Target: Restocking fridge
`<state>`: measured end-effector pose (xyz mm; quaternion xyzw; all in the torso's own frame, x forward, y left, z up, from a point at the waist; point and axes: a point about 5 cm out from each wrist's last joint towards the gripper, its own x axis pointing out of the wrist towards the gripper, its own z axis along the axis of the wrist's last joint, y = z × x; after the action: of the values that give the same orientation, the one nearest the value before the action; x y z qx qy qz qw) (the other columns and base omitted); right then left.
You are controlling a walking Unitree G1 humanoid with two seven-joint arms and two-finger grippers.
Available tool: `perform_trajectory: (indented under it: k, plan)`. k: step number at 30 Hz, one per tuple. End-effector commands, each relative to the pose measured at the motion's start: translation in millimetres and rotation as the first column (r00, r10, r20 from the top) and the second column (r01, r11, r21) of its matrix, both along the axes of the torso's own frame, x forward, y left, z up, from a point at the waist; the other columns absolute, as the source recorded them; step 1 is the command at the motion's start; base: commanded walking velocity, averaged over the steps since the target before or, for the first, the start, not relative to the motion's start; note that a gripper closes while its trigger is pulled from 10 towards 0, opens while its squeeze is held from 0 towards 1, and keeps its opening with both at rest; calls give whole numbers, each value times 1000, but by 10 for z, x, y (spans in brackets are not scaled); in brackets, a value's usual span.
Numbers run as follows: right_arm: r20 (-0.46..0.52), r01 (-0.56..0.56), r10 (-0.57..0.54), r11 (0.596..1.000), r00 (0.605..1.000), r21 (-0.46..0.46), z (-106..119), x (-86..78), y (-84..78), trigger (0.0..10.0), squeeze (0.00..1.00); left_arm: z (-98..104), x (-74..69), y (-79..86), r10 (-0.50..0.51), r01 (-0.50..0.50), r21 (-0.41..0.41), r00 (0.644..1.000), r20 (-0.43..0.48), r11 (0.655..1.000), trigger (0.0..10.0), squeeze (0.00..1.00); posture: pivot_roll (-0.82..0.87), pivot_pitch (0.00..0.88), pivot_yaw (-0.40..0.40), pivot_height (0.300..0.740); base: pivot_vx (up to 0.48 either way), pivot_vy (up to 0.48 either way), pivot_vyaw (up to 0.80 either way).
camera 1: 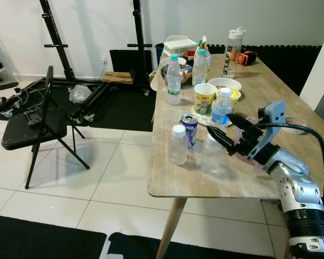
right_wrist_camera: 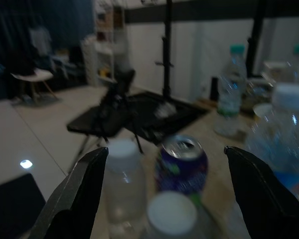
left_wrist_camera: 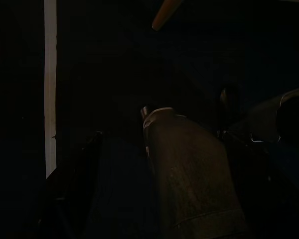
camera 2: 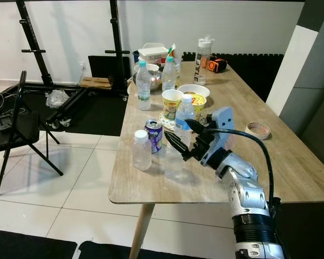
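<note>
My right gripper [camera 1: 221, 125] is open over the near part of the wooden table [camera 1: 259, 178]. Its black fingers [right_wrist_camera: 74, 199] spread to either side of a clear plastic bottle [camera 1: 211, 155] with a white cap [right_wrist_camera: 172, 214], without closing on it. Just beyond stand a purple drink can [right_wrist_camera: 182, 167], a small clear bottle with a white cap [camera 1: 178, 144] and a blue-labelled water bottle [camera 1: 221, 108]. My left arm hangs idle, and its wrist view is very dark.
Farther along the table are a yellow noodle cup [camera 1: 205, 97], bowls, two teal-capped water bottles [camera 1: 174, 80], a shaker bottle [camera 1: 233, 53] and a tape roll [camera 2: 258, 129]. A black folding chair [camera 1: 35, 127] stands on the tiled floor to the left.
</note>
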<state>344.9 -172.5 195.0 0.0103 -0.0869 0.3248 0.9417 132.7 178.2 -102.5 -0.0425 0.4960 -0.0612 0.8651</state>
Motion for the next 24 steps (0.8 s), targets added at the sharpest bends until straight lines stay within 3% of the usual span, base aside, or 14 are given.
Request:
perform_trajectory:
  k: [1, 10, 19, 24]
  plan:
    - [-18, 14, -14, 1000, 1000, -8, -52, 25, 62, 10000, 0, -13, -36, -4, 0, 0, -4, 1000, -13, 1000, 10000, 0, -95, 9, 4, 740, 0, 0, 0]
    - [-56, 26, -25, 1000, 998, 9, -149, 54, 194, 10000, 0, -14, -39, -5, -1, 1, -4, 1000, -14, 1000, 10000, 0, -92, 9, 4, 740, 0, 0, 0]
    - [-98, 111, -113, 993, 989, -29, -243, 123, 185, 10000, 0, -16, -45, -14, -2, 2, -8, 1000, -13, 1000, 10000, 0, -91, 12, 4, 740, 0, 0, 0]
    - [-105, 100, -103, 995, 989, -28, -264, 118, 221, 10000, 0, -17, -48, -15, -3, 3, -9, 1000, -14, 1000, 10000, 0, -91, 12, 4, 740, 0, 0, 0]
